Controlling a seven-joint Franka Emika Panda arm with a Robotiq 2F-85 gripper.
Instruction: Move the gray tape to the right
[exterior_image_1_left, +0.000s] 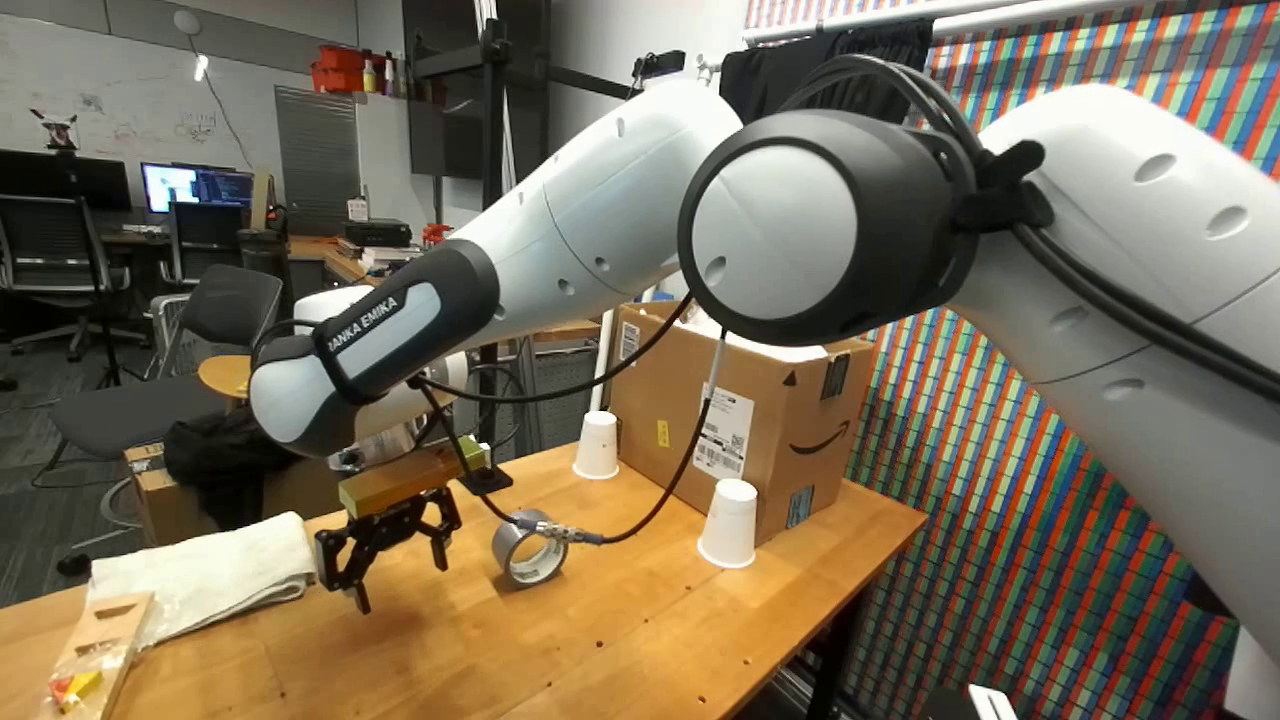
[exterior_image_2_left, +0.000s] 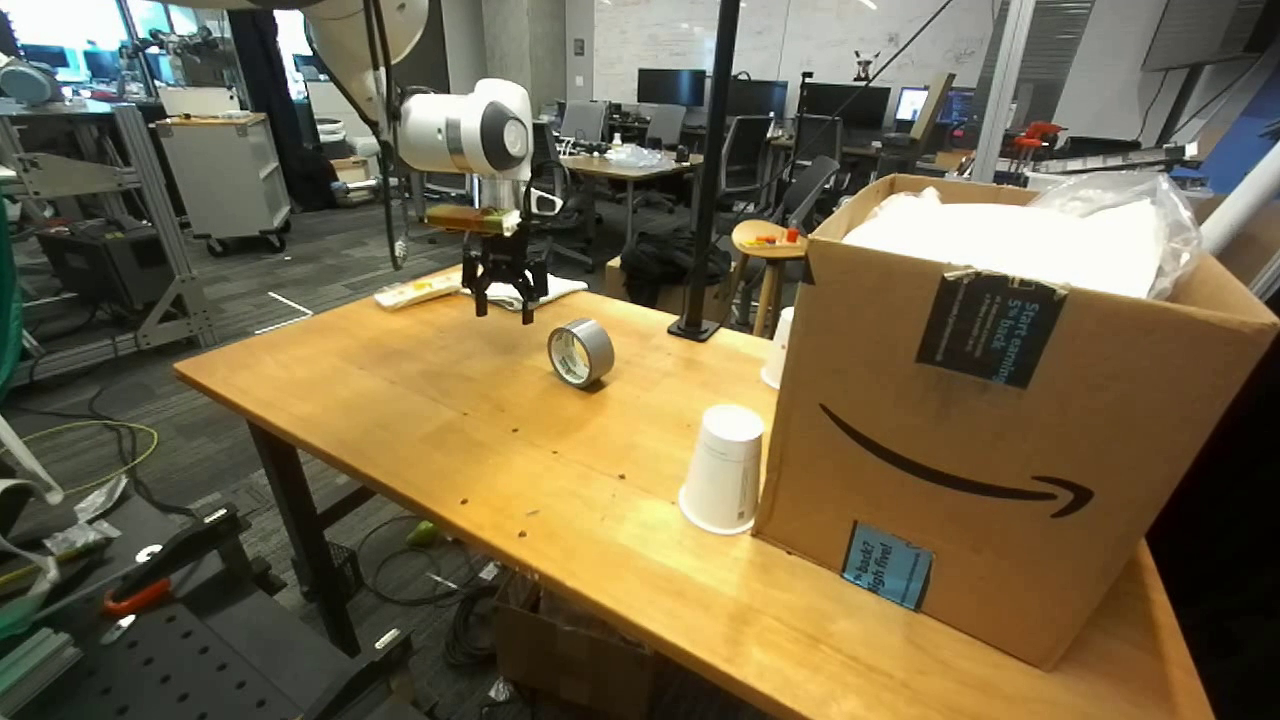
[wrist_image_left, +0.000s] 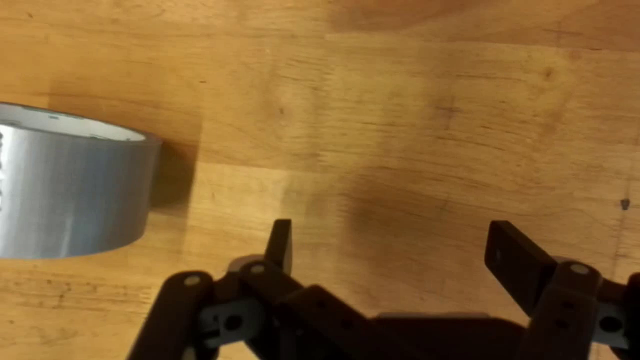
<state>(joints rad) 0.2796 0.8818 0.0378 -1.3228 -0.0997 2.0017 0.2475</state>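
Hanging above the table (exterior_image_2_left: 420, 400), the gripper (wrist_image_left: 392, 240) has its jaws spread wide, nothing between them. In an exterior view the gray tape (exterior_image_2_left: 600, 350) stands on edge, untouched, at four o'clock from it; in the wrist view, nine. Judged step in hand: approach; next move calls for shifting towards the wrist view's nine o'clock, likely turning to span the tape's width, before descending.

The gray tape (exterior_image_1_left: 506, 545) is stood on edge on the wooden table (exterior_image_1_left: 600, 640), to the right of the widely spread gripper (exterior_image_1_left: 402, 582). A pale towel (exterior_image_1_left: 215, 570) is laid at left; farther right, a near cup (exterior_image_1_left: 730, 522) and a far cup (exterior_image_1_left: 597, 448) are set upside down beside a cardboard box (exterior_image_1_left: 780, 440).
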